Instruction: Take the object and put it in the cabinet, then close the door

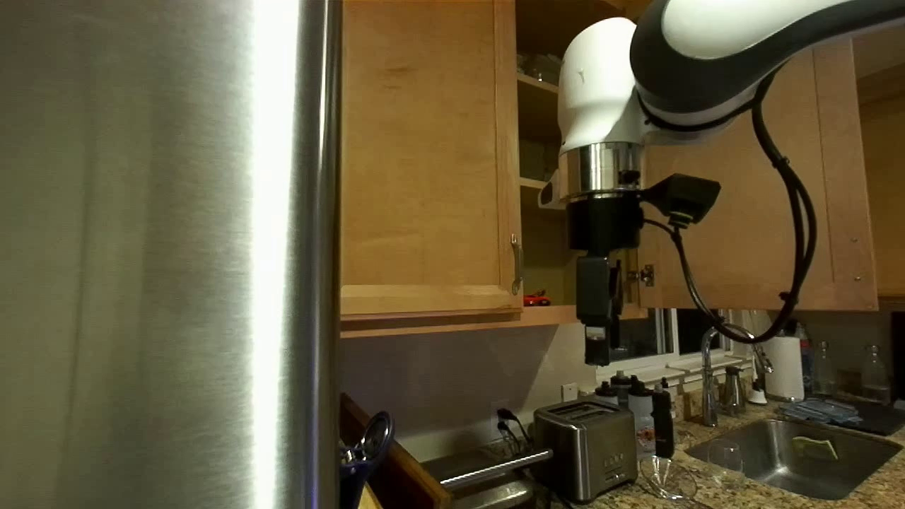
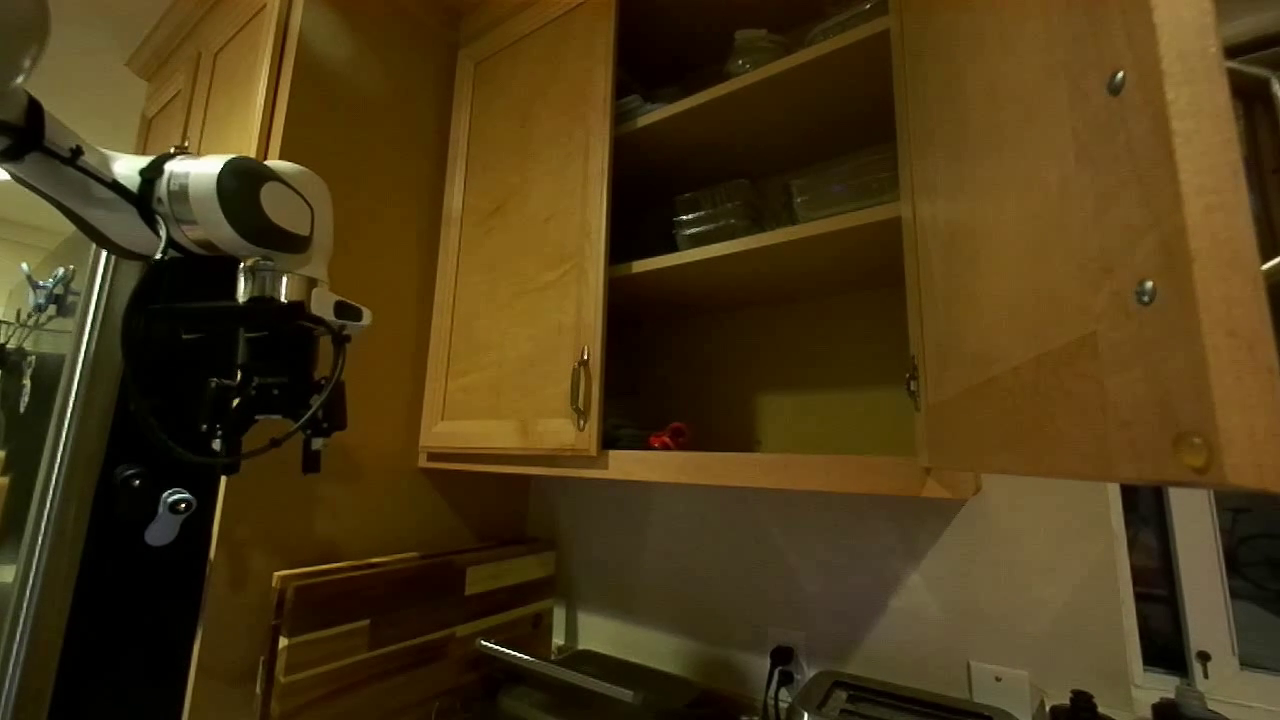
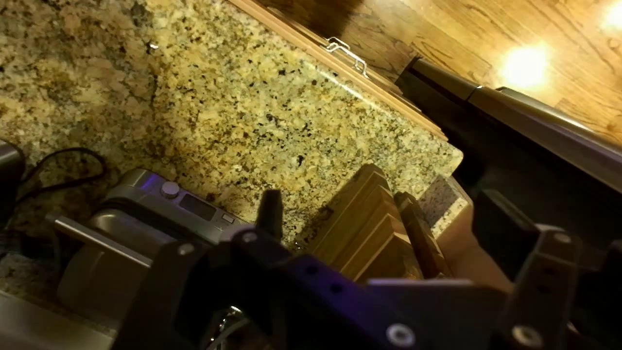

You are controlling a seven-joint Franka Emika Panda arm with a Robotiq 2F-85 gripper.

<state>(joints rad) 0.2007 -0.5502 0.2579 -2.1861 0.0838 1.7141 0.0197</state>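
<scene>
Outside the cabinet (image 2: 770,472), with wide-spread, empty claw (image 2: 270,457): probably time to close the door (image 2: 1060,260); best pushed gently from behind, near its free edge.

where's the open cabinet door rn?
In both exterior views, the open panel door hangs at the right of the cabinet, across its shelves from the closed door.
</scene>
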